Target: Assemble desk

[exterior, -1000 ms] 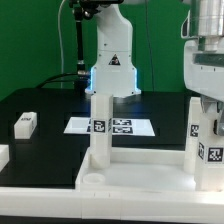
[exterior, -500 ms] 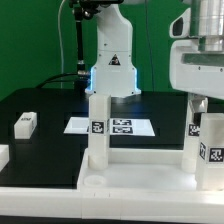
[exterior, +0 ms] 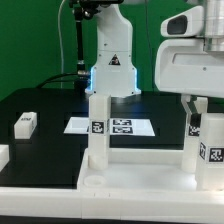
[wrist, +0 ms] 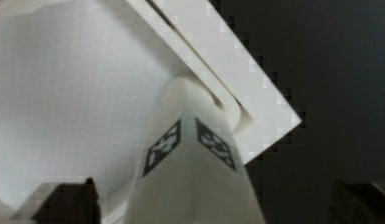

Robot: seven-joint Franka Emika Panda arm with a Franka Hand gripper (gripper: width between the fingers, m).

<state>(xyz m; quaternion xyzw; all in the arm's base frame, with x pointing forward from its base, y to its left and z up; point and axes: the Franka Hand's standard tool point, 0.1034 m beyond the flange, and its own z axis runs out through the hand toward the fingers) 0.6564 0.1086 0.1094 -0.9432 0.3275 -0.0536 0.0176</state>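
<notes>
The desk panel (exterior: pixel 130 170) lies white and rimmed at the front of the black table. One tagged white leg (exterior: pixel 99 125) stands upright in it at the exterior view's left. Two more legs (exterior: pixel 196 135) stand at its right edge. My gripper (exterior: pixel 203 108) hangs just above those right legs, open. In the wrist view a tagged leg (wrist: pixel 192 150) rises from a corner of the panel (wrist: pixel 82 90). It passes between my dark fingertips (wrist: pixel 64 205), and my gripper (wrist: pixel 215 208) stands wide with gaps on both sides of the leg. An empty round socket (exterior: pixel 88 181) shows at the panel's near left corner.
The marker board (exterior: pixel 125 127) lies flat behind the panel. A small white tagged part (exterior: pixel 25 123) rests on the table at the exterior view's left, and another white piece (exterior: pixel 3 155) sits at the left edge. The arm's base (exterior: pixel 112 60) stands at the back.
My jaws have opened off the right leg, and the hand has stayed at the same height. The leg stays standing in the panel.
</notes>
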